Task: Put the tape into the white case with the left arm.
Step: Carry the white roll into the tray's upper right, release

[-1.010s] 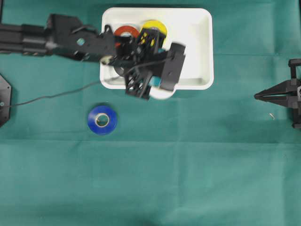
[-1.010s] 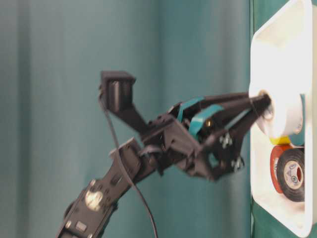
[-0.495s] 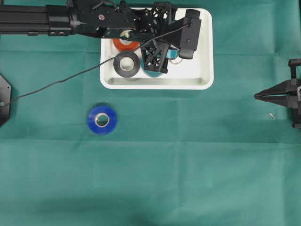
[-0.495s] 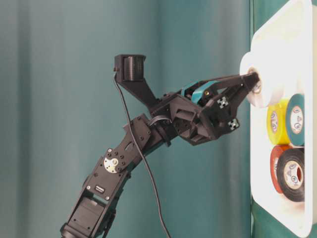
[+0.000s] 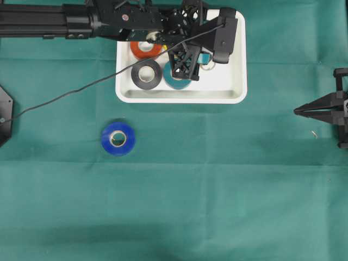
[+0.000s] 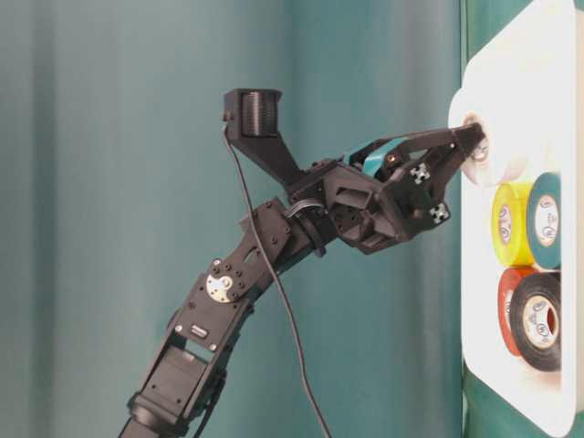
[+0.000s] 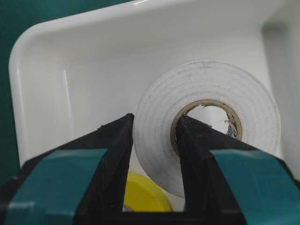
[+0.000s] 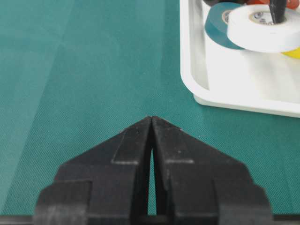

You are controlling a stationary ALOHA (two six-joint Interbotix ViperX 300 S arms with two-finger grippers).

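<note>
L gripper (image 7: 152,154) is pinching white tape roll (image 7: 206,126) by its wall, one finger inside core; roll is hanging just over white case (image 5: 234,81) floor, far-right of rolls inside; release pt is lying directly beneath.

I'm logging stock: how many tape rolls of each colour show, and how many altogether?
White tape roll: 1
Yellow tape roll: 1
Teal tape roll: 1
Red tape roll: 1
Black tape roll: 1
Blue tape roll: 1
Total: 6
</note>
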